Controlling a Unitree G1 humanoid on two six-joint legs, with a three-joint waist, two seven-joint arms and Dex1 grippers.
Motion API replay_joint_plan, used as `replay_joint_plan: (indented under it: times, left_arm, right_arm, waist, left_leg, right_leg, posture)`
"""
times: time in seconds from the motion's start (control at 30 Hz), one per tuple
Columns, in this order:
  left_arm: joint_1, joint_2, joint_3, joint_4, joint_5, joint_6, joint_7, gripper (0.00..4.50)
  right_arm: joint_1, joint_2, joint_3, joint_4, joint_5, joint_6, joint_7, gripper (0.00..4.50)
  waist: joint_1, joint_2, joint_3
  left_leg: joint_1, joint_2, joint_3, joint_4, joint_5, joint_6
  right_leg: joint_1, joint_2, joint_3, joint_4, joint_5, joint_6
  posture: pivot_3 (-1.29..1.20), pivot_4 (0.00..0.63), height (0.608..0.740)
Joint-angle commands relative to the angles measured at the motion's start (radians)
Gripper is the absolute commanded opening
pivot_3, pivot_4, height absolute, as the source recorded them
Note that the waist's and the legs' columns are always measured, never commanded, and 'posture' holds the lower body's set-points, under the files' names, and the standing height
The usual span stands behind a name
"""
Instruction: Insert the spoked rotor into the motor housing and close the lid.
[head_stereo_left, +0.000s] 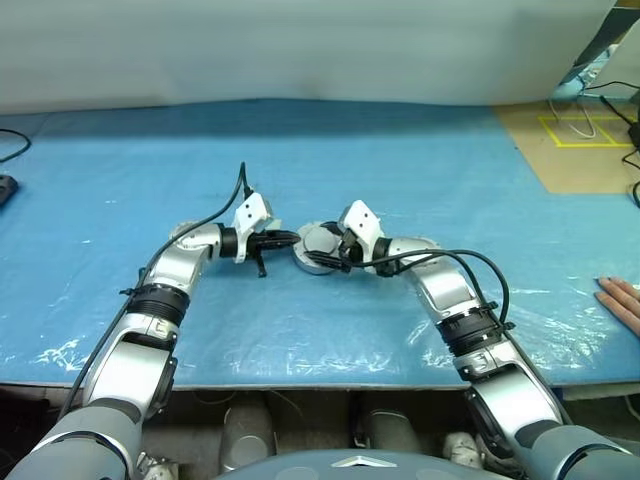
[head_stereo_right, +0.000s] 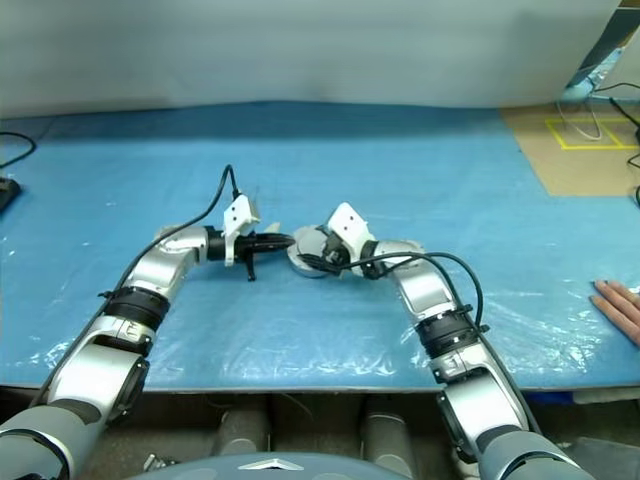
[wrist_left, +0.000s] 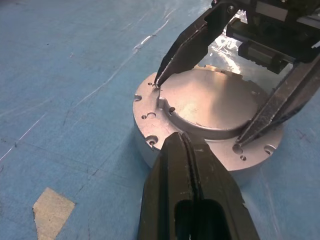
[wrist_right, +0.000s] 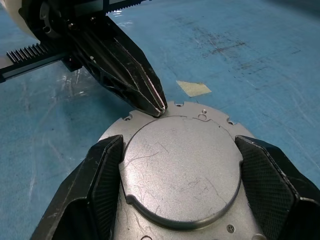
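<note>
One blue sheet (head_stereo_left: 400, 180) covers table; cardboard (head_stereo_left: 580, 150) beyond.

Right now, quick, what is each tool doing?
Left tool: shut, empty, tip at the edge of the metal drum.
Right tool: open wide, fingers on either side of the drum's raised round top.

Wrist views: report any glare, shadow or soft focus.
Left wrist view: a bright patch of glare on the silver disc, white streaks on the blue sheet; the shut left tool close to the lens looks soft. Right wrist view: the disc's raised face is evenly lit, fine scratches legible; dark shadow under the left tool.
</note>
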Motion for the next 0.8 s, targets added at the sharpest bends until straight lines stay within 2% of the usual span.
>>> replay_joint_plan:
  times: [0.03, 0.13, 0.23, 0.57, 0.8]
  left_arm:
    - [0.023, 0.009, -0.03, 0.04, 0.044, -0.026, -0.016, 0.0]
    - [0.02, -0.003, -0.028, 0.05, 0.044, -0.046, -0.011, 0.0]
    - [0.026, -0.008, -0.02, 0.016, 0.017, -0.016, -0.032, 0.0]
    - [0.026, 0.004, -0.017, 0.001, 0.03, -0.011, -0.031, 0.0]
    - [0.046, 0.015, -0.019, -0.046, 0.025, 0.013, -0.043, 0.0]
  right_arm:
    - [0.056, -0.033, 0.008, 0.051, -0.03, 0.041, -0.015, 3.55]
    - [0.058, -0.024, 0.004, 0.016, -0.014, 0.052, -0.012, 4.46]
    - [0.051, -0.013, -0.003, -0.02, 0.001, 0.111, -0.022, 4.46]
    - [0.081, -0.077, -0.093, -0.216, 0.044, 0.045, -0.044, 4.46]
    - [0.098, -0.093, -0.265, -0.315, 0.233, 0.243, -0.065, 4.46]
  waist:
    - [0.002, -0.001, -0.001]
    - [0.003, -0.001, -0.002]
    - [0.002, 0.0, -0.002]
    - [0.009, 0.0, -0.002]
    - [0.012, 0.0, -0.002]
  left_leg:
    - [0.0, 0.0, 0.0, 0.0, 0.0, 0.0]
    - [0.0, -0.002, 0.0, 0.0, 0.0, 0.0]
    - [0.001, -0.002, 0.0, -0.001, 0.0, 0.0]
    - [-0.003, -0.003, 0.0, -0.005, 0.0, 0.0]
    - [-0.005, -0.003, 0.0, -0.008, 0.0, 0.0]
  right_leg:
    - [0.0, -0.001, 0.0, 0.0, 0.0, 0.0]
    - [0.0, -0.002, 0.0, 0.0, -0.001, 0.001]
    - [0.0, -0.002, 0.0, 0.0, -0.001, 0.001]
    - [-0.003, -0.003, 0.0, -0.002, -0.002, 0.003]
    - [-0.007, -0.002, 0.0, -0.002, -0.002, 0.003]
  posture:
    - [0.0, 0.15, 0.74]
    - [0.0, 0.15, 0.74]
    - [0.0, 0.15, 0.74]
    - [0.0, 0.15, 0.74]
    - [0.0, 0.15, 0.74]
